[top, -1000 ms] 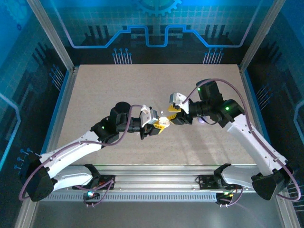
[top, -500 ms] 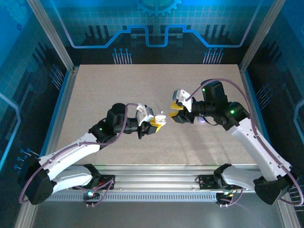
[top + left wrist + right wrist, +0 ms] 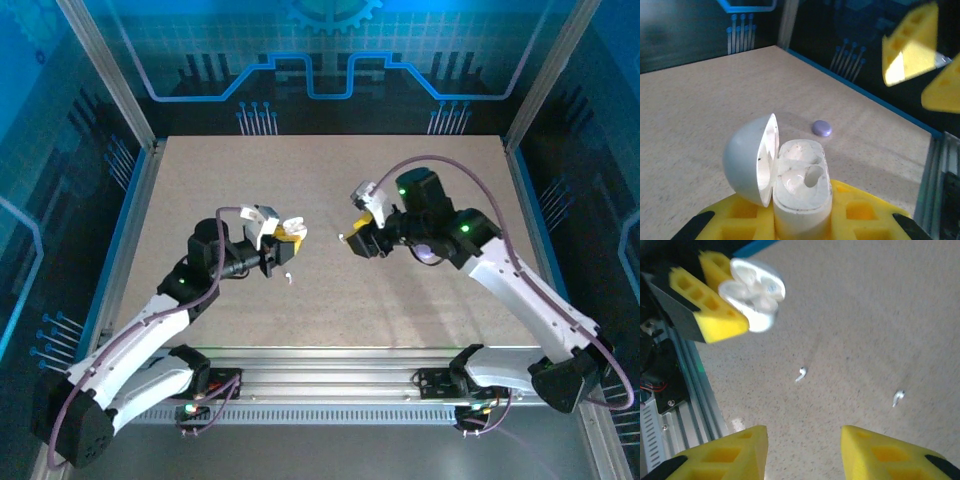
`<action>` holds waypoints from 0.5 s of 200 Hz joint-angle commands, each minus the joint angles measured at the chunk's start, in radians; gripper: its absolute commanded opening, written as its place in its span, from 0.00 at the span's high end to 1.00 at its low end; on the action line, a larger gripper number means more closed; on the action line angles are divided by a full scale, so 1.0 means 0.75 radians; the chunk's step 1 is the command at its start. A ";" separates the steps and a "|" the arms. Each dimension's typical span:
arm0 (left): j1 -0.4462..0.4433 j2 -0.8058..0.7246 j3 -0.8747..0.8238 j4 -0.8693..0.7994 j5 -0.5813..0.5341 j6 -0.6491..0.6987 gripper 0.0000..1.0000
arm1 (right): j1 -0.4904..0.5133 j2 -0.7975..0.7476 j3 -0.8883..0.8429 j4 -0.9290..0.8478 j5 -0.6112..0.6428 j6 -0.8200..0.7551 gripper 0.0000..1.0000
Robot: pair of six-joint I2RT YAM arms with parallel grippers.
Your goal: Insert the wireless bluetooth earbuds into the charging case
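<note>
Between my left fingers [image 3: 287, 236] I pinch the white round plastic charging case [image 3: 800, 192], lid swung open. My right fingers [image 3: 354, 240] are spread and bare, apart from the case. Two tiny white stemmed earbuds [image 3: 800, 374] lie on the beige worktop [image 3: 330, 180] near the case; a small lavender disc [image 3: 821, 128] lies beyond it.

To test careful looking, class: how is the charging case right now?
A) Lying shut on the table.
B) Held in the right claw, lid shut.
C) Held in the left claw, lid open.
C: the left wrist view shows the charging case clamped in the left claw with its lid swung open.
</note>
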 commanded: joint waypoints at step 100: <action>0.329 -0.165 -0.175 -0.206 -0.278 -0.351 0.82 | 0.348 0.642 0.210 -0.114 0.438 0.769 0.61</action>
